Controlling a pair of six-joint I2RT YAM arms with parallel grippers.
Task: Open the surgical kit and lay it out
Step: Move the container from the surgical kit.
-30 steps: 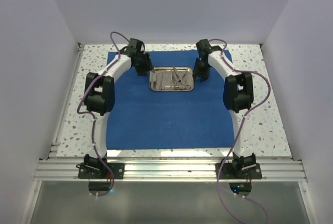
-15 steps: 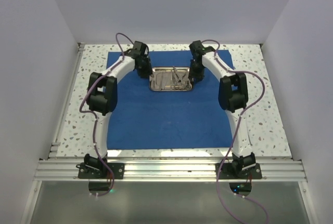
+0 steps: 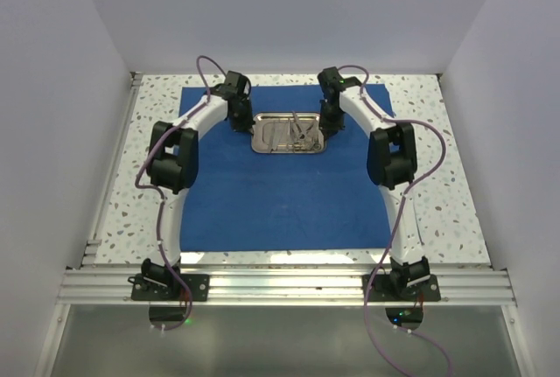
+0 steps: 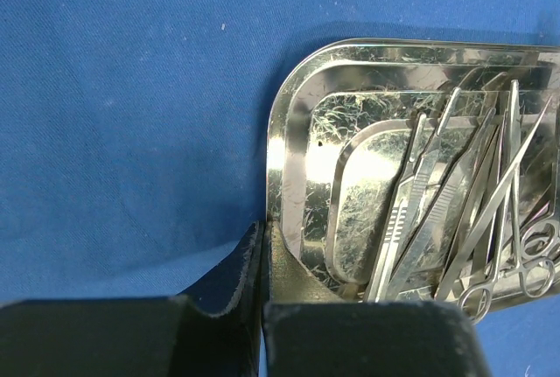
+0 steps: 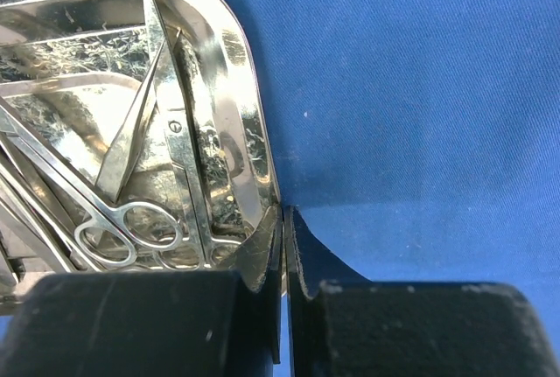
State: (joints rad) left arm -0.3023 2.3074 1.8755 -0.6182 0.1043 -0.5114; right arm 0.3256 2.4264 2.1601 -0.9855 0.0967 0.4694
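Observation:
The royal-blue cloth wrap (image 3: 280, 193) lies spread flat on the table. On its far middle sits the shiny steel tray (image 3: 262, 148), with several slender silver instruments (image 3: 293, 132) in it. My left gripper (image 3: 248, 127) is shut on the tray's left rim (image 4: 278, 132), one finger inside the tray and one outside on the cloth (image 4: 131, 88). My right gripper (image 3: 325, 128) is shut on the right rim (image 5: 249, 115) in the same way. The left wrist view shows tweezers and ring-handled forceps (image 4: 455, 211). In the right wrist view, scissors and forceps (image 5: 131, 219) lie against the rim beside the cloth (image 5: 420, 88).
Bare speckled tabletop (image 3: 455, 193) borders the cloth on both sides. White walls (image 3: 52, 132) close in the left, right and back. An aluminium rail (image 3: 280, 285) carrying the arm bases runs along the near edge.
Both grippers have moved inward to the tray's two ends and closed on its rims. The tray itself has stayed where it was.

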